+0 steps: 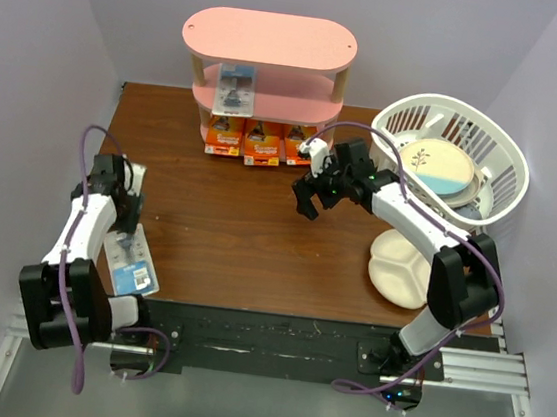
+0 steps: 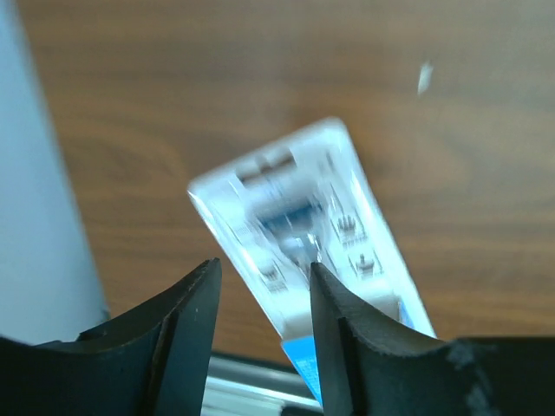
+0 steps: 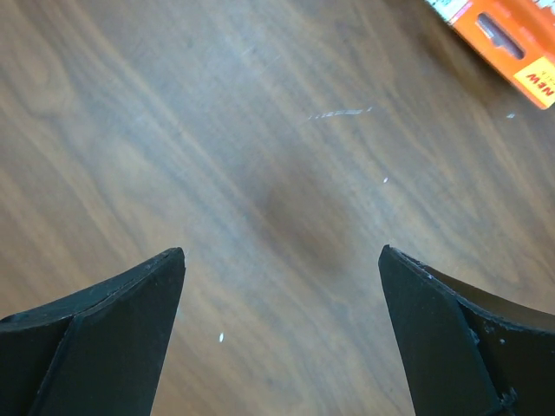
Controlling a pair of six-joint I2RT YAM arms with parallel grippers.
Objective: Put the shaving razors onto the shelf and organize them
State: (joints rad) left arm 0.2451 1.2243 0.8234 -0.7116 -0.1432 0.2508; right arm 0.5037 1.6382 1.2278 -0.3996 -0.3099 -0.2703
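We judge the pack (image 1: pixel 135 273), far from the shelf (image 1: pixel 270 38), light, stiff, slick — pinch its long edges; left gripper (image 2: pixel 263 267) half-open, right gripper (image 3: pixel 282 251) wide — both empty.

High rear overview facing down, wrist views close, sharing the tabletop (image 1: pixel 245 235)

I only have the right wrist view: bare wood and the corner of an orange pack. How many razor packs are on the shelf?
Observer: Four. There are three orange packs side by side at the bottom level of the shelf, and one white-and-blue pack on the middle tier.
Operator: Where's the fifth?
Observer: The last blister pack lies flat at the near-left corner of the table, beside the left arm.
Operator: Is the left arm holding it?
Observer: No. The left pincer is open over it, with the pack not clamped.
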